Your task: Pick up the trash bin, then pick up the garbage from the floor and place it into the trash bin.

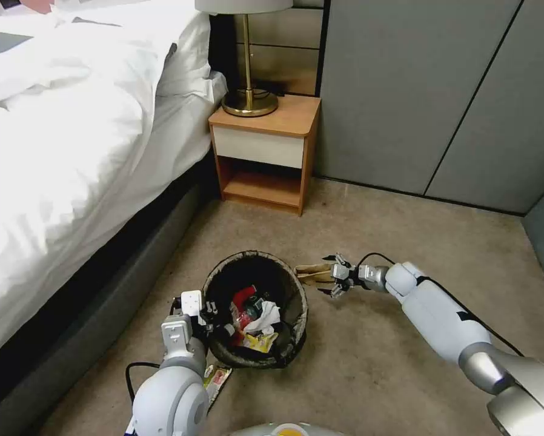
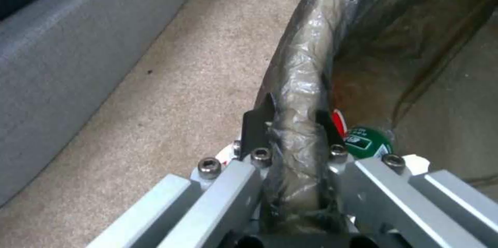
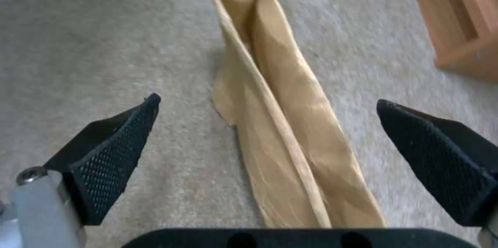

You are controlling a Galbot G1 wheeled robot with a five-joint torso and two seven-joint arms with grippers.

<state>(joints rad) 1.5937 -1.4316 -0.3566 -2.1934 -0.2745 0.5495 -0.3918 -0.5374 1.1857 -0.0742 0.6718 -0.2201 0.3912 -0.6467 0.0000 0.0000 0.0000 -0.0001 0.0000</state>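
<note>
Carpet (image 1: 375, 230) beside bed (image 1: 72, 151): left pincer (image 2: 293, 123) clamps trash bin (image 1: 296, 303) rim; right pincer (image 3: 267, 139) gapes over tan paper (image 3: 280, 123).

Left tool (image 1: 214, 325) clamped shut, right arm outstretched, right tool (image 3: 267, 143) spread wide

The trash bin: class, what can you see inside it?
Inside the trash bin lie crumpled white tissue, a yellow wrapper, a red cup and something green. Anything beneath that pile is hidden.

The round dark bag-lined trash bin (image 1: 255, 310) held litter; a folded tan paper piece (image 3: 283, 123) lay beside it on carpet.
</note>
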